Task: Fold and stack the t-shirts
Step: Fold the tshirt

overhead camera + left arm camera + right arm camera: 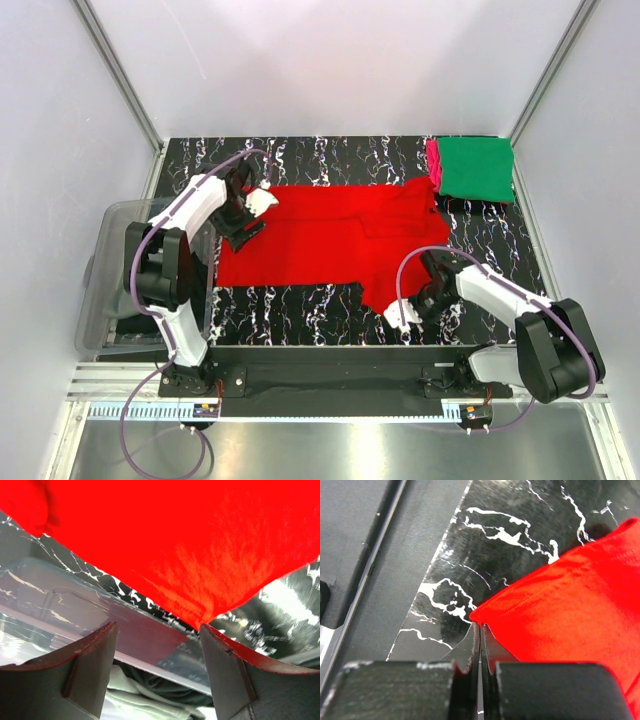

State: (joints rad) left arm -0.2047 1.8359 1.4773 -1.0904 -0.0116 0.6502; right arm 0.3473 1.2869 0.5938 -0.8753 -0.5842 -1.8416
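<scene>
Right gripper [480,627] nearest: fingers pressed together at near-right corner of red shirt [320,240]. Cloth pinched or missed, cannot tell. Left gripper [157,626] spread wide at shirt's left edge, holding nothing. Shirt flat on table [300,303]. Green shirt [475,168] folded on pink shirt [433,165], just off its far-right corner. Judgement: cloth light, limp, thin, zero stiffness; will sag and drag. Grab hem corners, both sides, deep bite.

Clear bin [105,285] blocks left; shirt stack [476,168], seemingly two, fills far-right corner.
</scene>
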